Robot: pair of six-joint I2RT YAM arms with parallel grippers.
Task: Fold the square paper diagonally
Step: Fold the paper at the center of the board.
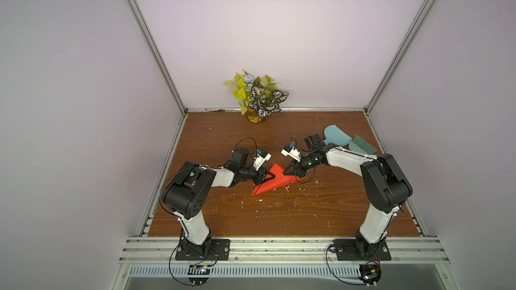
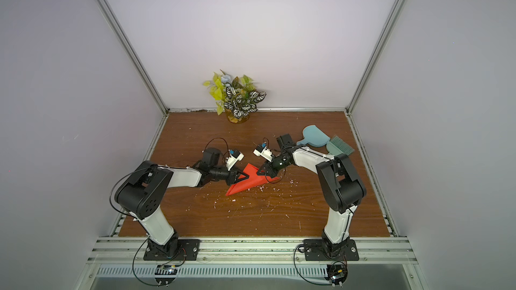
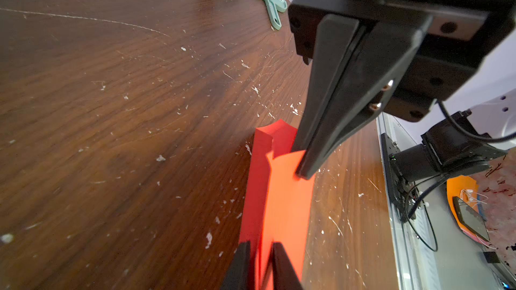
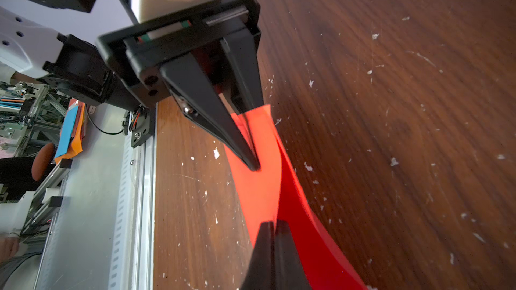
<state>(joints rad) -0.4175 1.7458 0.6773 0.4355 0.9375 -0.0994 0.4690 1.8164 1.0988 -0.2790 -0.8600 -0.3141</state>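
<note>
The left tool [image 1: 274, 176] is part open around the upper edge and the right tool [image 1: 284, 173] is clamped on the upper edge of the square paper [image 1: 270, 185], which stands half-folded on the worktop [image 1: 279, 220].

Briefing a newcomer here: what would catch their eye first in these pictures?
The bright red-orange paper stands out mid-table, folded over and pinched by the right hand, with the left hand part open around its edge. At the far right lie a light blue dustpan and brush. White scraps litter the wooden table.
</note>
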